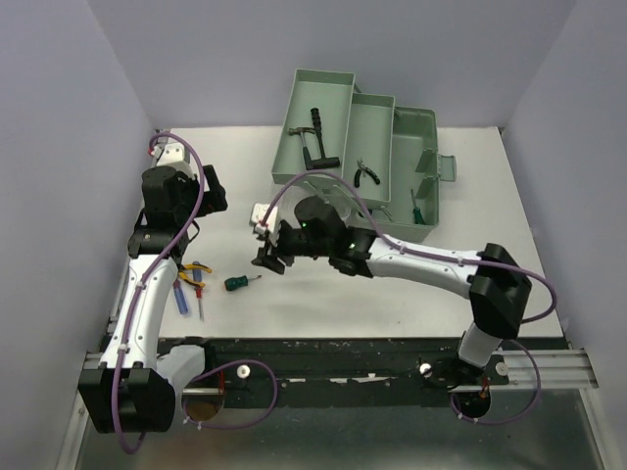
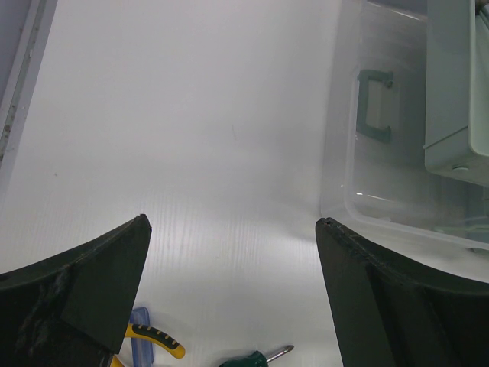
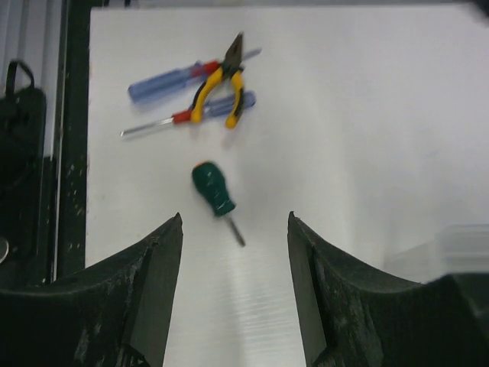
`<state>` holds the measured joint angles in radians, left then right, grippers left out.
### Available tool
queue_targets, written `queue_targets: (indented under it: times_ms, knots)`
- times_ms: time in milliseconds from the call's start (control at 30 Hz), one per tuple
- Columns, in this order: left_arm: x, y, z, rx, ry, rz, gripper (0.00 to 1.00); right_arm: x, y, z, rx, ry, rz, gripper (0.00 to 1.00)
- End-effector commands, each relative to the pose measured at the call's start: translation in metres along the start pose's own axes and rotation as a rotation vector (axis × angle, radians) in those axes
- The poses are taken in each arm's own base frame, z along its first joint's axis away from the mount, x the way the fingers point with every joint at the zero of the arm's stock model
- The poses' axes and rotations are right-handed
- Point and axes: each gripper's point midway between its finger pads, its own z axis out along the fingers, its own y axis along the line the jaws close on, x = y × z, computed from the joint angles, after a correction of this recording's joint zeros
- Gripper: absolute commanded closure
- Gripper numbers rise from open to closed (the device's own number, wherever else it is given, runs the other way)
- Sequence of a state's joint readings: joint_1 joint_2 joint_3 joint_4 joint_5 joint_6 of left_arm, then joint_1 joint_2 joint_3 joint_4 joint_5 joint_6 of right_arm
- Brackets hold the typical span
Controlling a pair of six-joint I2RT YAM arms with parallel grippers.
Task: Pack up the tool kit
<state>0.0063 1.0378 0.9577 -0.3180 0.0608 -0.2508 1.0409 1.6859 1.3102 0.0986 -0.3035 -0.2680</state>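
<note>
Toolbox [image 1: 416,132] sits open at the table's [image 1: 392,294] far edge, trays fanned out, with a hammer [image 1: 315,135], small pliers [image 1: 367,173] and a green screwdriver [image 1: 415,206] already in. I'd call it roughly half packed. Left to pack, toward the near-left corner: stubby green screwdriver [image 3: 212,189], yellow-handled pliers [image 3: 221,80], two blue-handled screwdrivers [image 3: 164,82]. Right gripper [image 3: 234,218] hangs over the stubby one, jaws apart and empty; left gripper [image 2: 232,220] is spread wide, holding nothing, so lid closing comes last.
</note>
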Motion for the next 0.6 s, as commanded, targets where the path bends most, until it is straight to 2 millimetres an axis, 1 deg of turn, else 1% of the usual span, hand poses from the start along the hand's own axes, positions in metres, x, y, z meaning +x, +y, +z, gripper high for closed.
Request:
queue_targets:
  times_ms: [0,100,133,267,400,567]
  knots:
    - [-0.002,0.0,-0.002,-0.003,-0.006,0.01,0.01,0.061,0.037,0.024,-0.095,0.122,-0.02,0.35]
    - [-0.002,0.0,-0.002,-0.004,-0.009,0.01,0.01,0.087,0.038,0.045,-0.083,0.193,-0.097,0.35]
    - [-0.002,0.001,-0.002,-0.006,-0.008,0.009,0.01,0.093,0.039,0.052,-0.083,0.207,-0.113,0.35]
    - [-0.002,0.0,-0.001,-0.005,-0.006,0.01,0.01,0.12,0.046,0.077,-0.112,0.264,-0.137,0.35]
    - [-0.004,0.0,-0.003,-0.004,-0.014,0.012,0.01,0.132,0.051,0.095,-0.133,0.282,-0.137,0.34]
    - [-0.004,0.001,-0.004,-0.007,-0.015,0.013,0.01,0.145,0.053,0.111,-0.154,0.308,-0.141,0.33]
